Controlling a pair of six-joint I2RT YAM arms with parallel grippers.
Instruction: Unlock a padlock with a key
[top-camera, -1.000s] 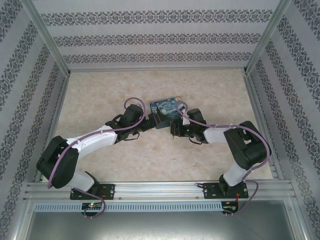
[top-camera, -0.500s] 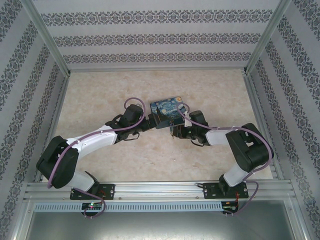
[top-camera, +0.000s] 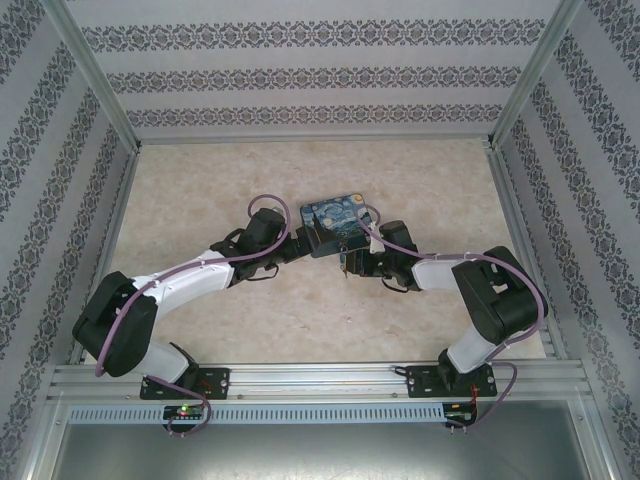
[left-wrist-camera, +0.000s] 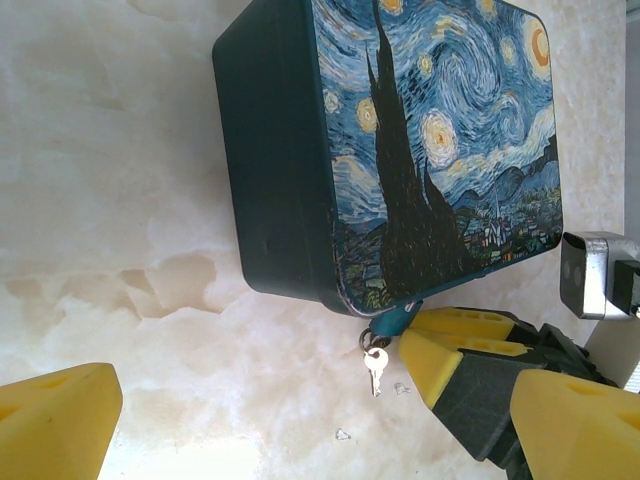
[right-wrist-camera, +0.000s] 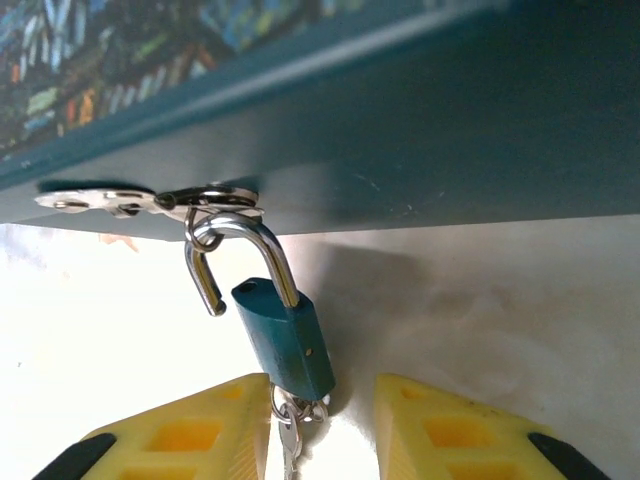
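Observation:
The teal padlock (right-wrist-camera: 285, 335) hangs from the hasp of the Starry-Night tin (right-wrist-camera: 400, 130), and one leg of its silvery shackle (right-wrist-camera: 205, 285) is free of the body. The small key (right-wrist-camera: 288, 445) dangles on a ring under the padlock. My right gripper (right-wrist-camera: 322, 385) is open. The padlock's lower end sits against its left fingertip, with a gap to the right one. In the left wrist view the padlock (left-wrist-camera: 398, 320) and key (left-wrist-camera: 375, 368) hang at the tin's (left-wrist-camera: 290, 170) near corner. My left gripper (left-wrist-camera: 310, 440) stands wide open and holds nothing.
From above, both arms meet at the tin (top-camera: 335, 222) in the middle of the marbled table (top-camera: 200, 180). Patterned walls and a metal frame (top-camera: 110, 120) close in the table on three sides. The right gripper's yellow fingers (left-wrist-camera: 450, 345) crowd the padlock from the right.
The right wrist has shifted slightly to the right, away from the tin. The left arm has not moved.

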